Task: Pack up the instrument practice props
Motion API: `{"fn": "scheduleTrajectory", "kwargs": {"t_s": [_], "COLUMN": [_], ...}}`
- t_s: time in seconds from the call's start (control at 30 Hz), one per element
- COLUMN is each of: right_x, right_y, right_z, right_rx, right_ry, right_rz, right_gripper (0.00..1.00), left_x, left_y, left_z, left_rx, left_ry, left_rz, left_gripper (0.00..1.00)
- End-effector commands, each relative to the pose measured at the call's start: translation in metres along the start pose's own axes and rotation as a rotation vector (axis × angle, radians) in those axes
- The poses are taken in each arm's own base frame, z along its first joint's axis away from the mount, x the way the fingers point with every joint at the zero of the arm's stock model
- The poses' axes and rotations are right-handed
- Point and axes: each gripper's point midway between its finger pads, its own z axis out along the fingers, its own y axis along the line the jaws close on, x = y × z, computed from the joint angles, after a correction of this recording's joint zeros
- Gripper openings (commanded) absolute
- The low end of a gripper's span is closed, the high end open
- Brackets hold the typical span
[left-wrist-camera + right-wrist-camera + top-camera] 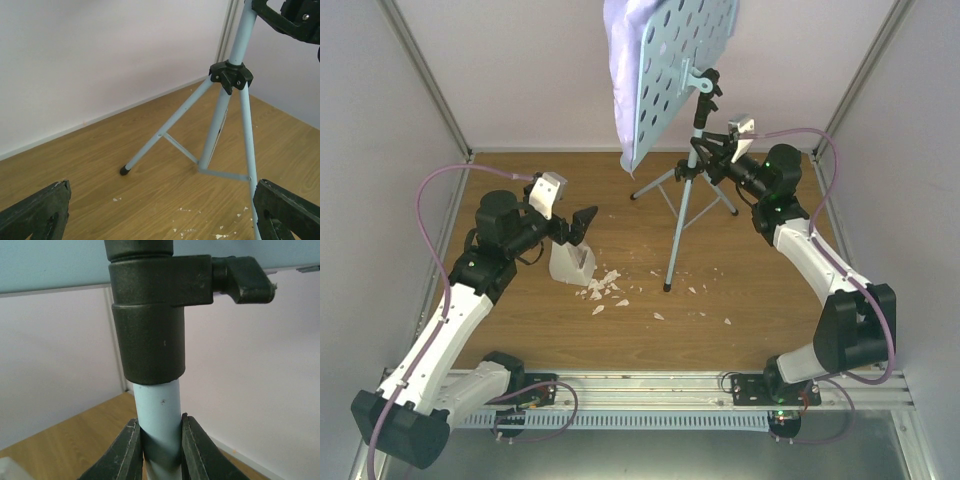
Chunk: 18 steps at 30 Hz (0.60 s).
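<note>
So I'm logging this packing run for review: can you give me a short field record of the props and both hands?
music stand: upright on its tripod
cloth: lilac, hanging on the stand's desk
metronome: on the table beside white crumbs
right hand: shut on the music stand, below its black collar
left hand: open, empty, near the metronome

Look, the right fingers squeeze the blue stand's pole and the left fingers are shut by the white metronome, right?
No: the left wrist view shows the left fingers wide open, not shut. The right fingers do squeeze the blue stand's pole, and the white metronome is by the left ones.
</note>
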Motion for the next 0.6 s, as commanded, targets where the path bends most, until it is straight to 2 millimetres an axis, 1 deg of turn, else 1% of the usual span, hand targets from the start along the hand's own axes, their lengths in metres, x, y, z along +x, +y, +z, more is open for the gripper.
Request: {"fn": "scheduleTrajectory", "kwargs": {"t_s": [0.0, 0.1, 0.2, 0.27, 0.37, 0.5, 0.53, 0.57], "right_x": [-0.048, -0.037, -0.031, -0.03, -0.026, -0.009, -0.005, -0.002], "right_y": [0.065, 0.081, 0.091, 0.095, 0.097, 0.085, 0.081, 0.077], "right_z": [-0.009, -0.005, -0.005, -0.005, -0.001, 0.007, 0.008, 0.009], "right_rx": [-0.244, -0.316, -0.373, -0.396, -0.403, -0.35, -0.33, -0.305], "right_ry": [-0.117, -0.089, -0.083, -0.087, -0.079, -0.038, -0.026, -0.016], "right_rz": [-0.058, -0.06, -0.028, -0.007, 0.006, 0.008, 0.005, 0.005], "right_gripper": [0.01, 0.0, 0.01, 0.01, 0.01, 0.01, 0.07, 0.25], "left_x": [-0.005, -0.004, -0.002, -0.002, -0.001, 0.001, 0.001, 0.002], "left_y": [-0.001, -0.001, 0.0, 0.0, 0.0, 0.001, 0.001, 0.001], "left_z": [0.002, 0.002, 0.003, 0.003, 0.005, 0.005, 0.005, 0.005], "left_rx": [0.019, 0.017, 0.016, 0.016, 0.015, 0.014, 0.011, 0.01], "left_ry": [-0.038, -0.033, -0.029, -0.028, -0.021, -0.016, -0.017, -0.017], "left_rz": [0.016, 0.016, 0.014, 0.014, 0.01, 0.009, 0.01, 0.01], "left_gripper": [0.99, 0.99, 0.99, 0.99, 0.99, 0.99, 0.99, 0.99]}}
